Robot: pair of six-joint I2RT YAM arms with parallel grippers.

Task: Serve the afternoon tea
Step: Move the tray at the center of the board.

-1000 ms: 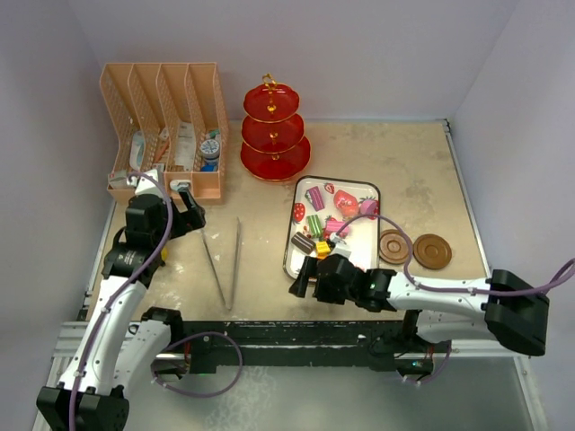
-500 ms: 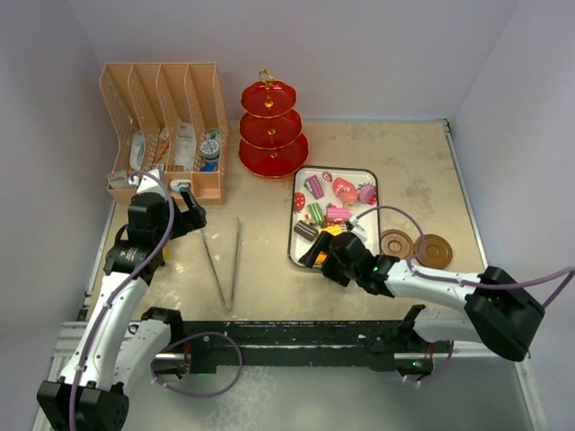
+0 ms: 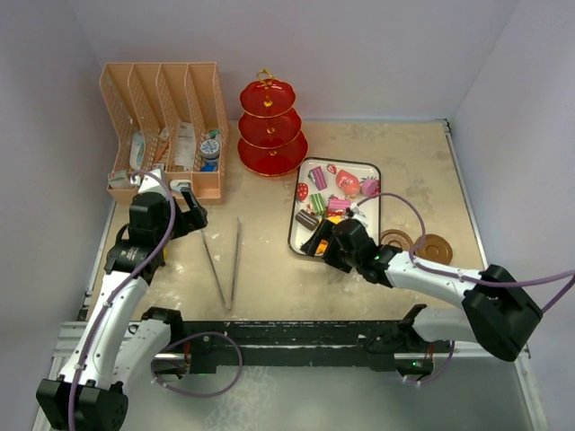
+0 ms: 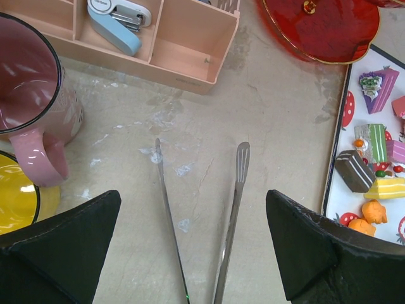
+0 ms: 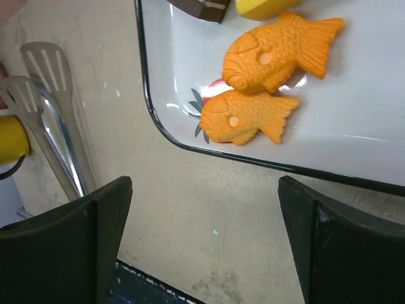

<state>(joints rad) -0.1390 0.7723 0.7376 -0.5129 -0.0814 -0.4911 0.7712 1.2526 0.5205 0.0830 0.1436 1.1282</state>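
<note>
The red three-tier stand (image 3: 272, 126) with gold rims stands at the back centre; its lowest tier shows in the left wrist view (image 4: 329, 31). Small toy cakes (image 3: 328, 202) lie on the white strawberry-print tray (image 3: 344, 162). The pink mug (image 4: 31, 95) and the yellow mug (image 4: 19, 196) stand at the left by my left arm. My left gripper (image 3: 187, 215) (image 4: 193, 202) is open and empty above the metal tongs (image 4: 234, 209). My right gripper (image 3: 316, 244) (image 5: 204, 190) is open and empty over the tray's near left corner, next to two orange fish cakes (image 5: 253, 88).
A pink desk organizer (image 3: 166, 126) holding a stapler and small items stands at the back left. The tongs (image 3: 225, 260) lie between the arms and show in the right wrist view (image 5: 54, 126). Two brown coasters (image 3: 433, 249) lie right of the tray.
My right gripper has moved away from the near edge, and the tray with the cakes has slid toward the stand. The left arm has not moved.
</note>
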